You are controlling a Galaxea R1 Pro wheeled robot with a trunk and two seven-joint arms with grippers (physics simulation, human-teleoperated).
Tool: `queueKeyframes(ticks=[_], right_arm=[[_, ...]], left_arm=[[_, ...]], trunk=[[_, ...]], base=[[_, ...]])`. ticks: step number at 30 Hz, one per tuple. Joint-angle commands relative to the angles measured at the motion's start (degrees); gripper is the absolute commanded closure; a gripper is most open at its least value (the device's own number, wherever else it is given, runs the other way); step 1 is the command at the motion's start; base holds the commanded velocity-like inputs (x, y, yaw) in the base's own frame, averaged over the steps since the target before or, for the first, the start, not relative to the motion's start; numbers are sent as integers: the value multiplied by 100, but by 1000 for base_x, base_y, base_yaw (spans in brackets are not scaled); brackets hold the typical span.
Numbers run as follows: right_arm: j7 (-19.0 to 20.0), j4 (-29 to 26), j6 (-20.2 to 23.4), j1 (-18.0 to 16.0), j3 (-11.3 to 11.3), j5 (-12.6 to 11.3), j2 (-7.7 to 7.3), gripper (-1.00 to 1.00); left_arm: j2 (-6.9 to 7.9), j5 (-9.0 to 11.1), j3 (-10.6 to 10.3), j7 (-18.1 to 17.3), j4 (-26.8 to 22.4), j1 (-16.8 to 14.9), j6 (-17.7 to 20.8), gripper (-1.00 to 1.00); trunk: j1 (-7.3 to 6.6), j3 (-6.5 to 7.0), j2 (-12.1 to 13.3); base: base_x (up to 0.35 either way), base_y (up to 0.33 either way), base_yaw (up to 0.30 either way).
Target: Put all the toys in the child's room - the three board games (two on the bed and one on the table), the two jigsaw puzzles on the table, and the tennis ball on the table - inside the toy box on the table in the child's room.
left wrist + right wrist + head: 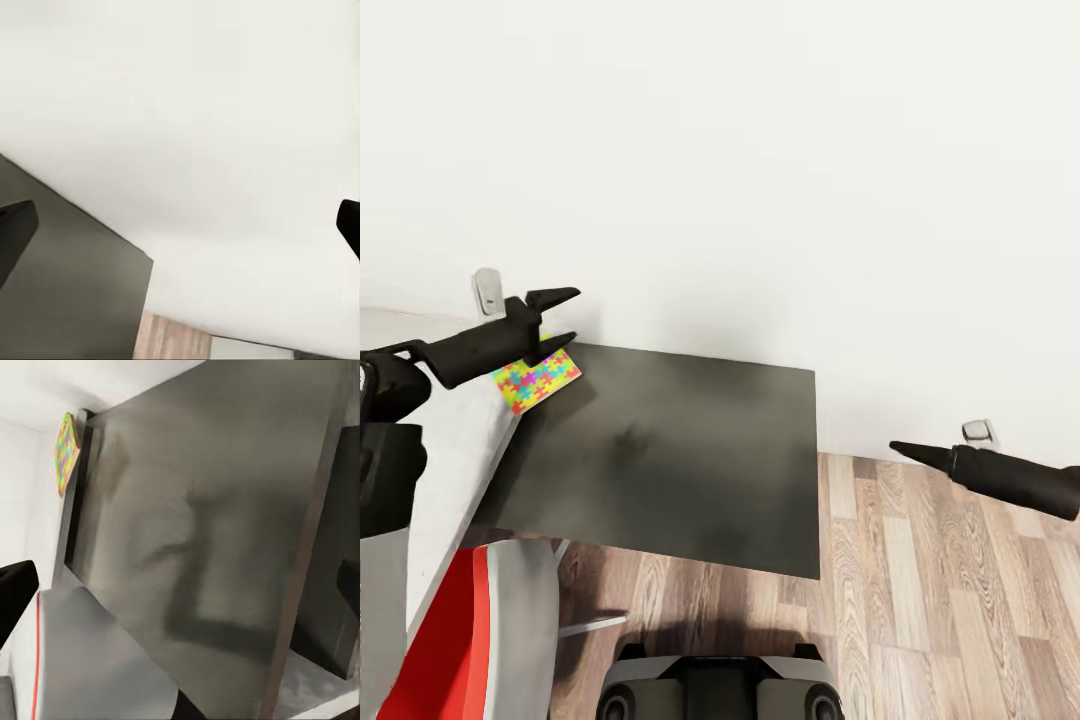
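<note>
One jigsaw puzzle (pixel 538 378) lies at the corner of the pale grey table (pixel 455 450), its edge hanging over the lower dark side table (pixel 680 460). My left gripper (pixel 572 316) hovers open just above and behind the puzzle, holding nothing. My right gripper (pixel 898 448) is out over the wood floor, to the right of the dark side table; its fingers (pixel 16 592) are spread wide and empty. In the right wrist view the jigsaw puzzle (pixel 66 451) appears beyond the dark tabletop (pixel 210 510).
A red and grey chair (pixel 470 630) stands at the lower left, close to the desk. A plain white wall (pixel 760 150) runs behind the tables. Wood-plank floor (pixel 940 600) lies to the right, and my base (pixel 720 690) is at the bottom.
</note>
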Motion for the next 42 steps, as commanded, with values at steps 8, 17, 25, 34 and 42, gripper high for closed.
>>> queueKeyframes(ticks=[8, 17, 25, 34, 42], right_arm=[[102, 1370, 101, -1181, 106, 15, 56, -100], [137, 2153, 101, -1942, 465, -14, 132, -100], [125, 2377, 101, -2232, 603, -13, 366, -100], [115, 2690, 101, -2394, 653, 5, 499, -100], [140, 3093, 101, -2522, 678, 17, 584, -100]], left_arm=[[-976, 167, -581, 421, -25, -397, 2, -100], [-1934, 212, -967, 1616, -33, -1027, -2, -100], [-2259, 267, -1069, 2114, -35, -1439, -2, -100], [-2377, 297, -1105, 2289, -35, -1674, -4, -100], [-2433, 429, -1122, 2349, -35, -1872, -11, -100]], trunk=[[3, -7, -9], [3, -7, -9], [3, -7, -9], [3, -7, -9], [3, -7, -9]], base=[[0, 0, 0], [0, 0, 0], [0, 0, 0], [0, 0, 0], [0, 0, 88]])
